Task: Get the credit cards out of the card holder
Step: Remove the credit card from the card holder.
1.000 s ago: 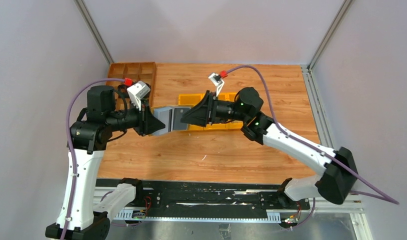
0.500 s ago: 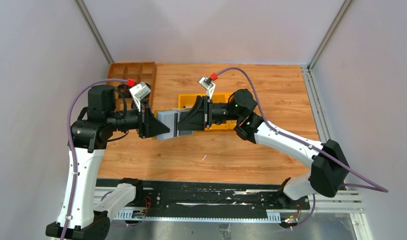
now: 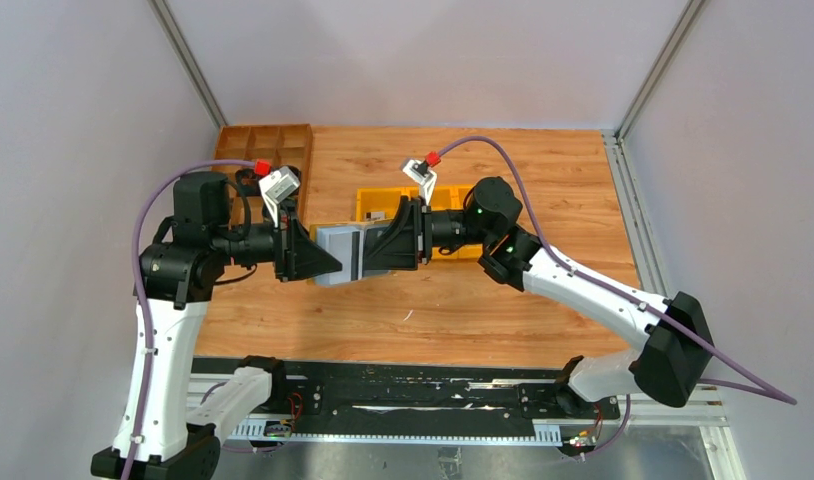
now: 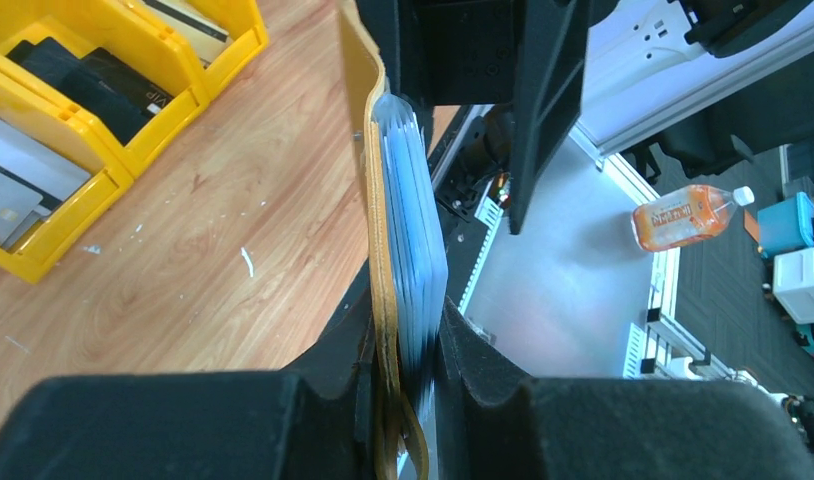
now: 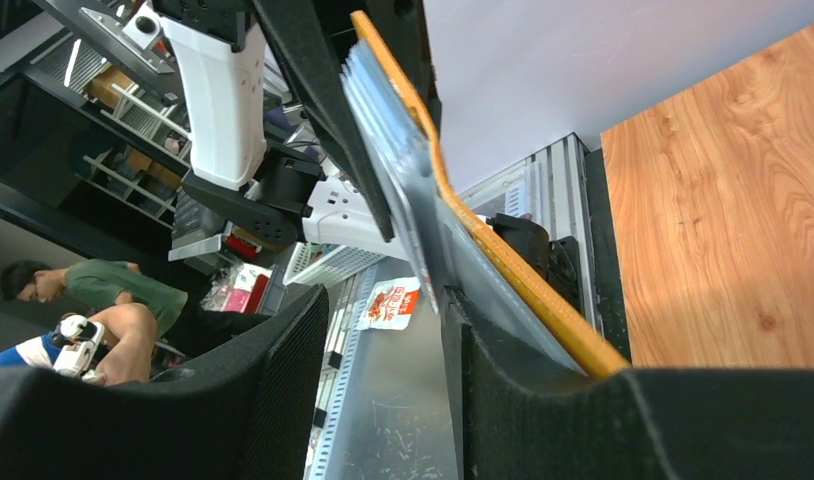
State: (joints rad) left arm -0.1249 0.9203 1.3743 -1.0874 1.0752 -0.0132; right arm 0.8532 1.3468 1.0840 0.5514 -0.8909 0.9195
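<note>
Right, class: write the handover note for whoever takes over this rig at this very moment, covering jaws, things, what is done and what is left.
Jaws: the left gripper is shut on the card holder, held on edge in the air between the arms. The right gripper is open, at the holder's free end, one finger against it.
Things: some credit cards lie in the yellow bins. The holder's grey pleats look full, but no single card can be made out.
Done: holder lifted and presented.
Left: probably close on a card, draw it out, bin it, repeat.
</note>
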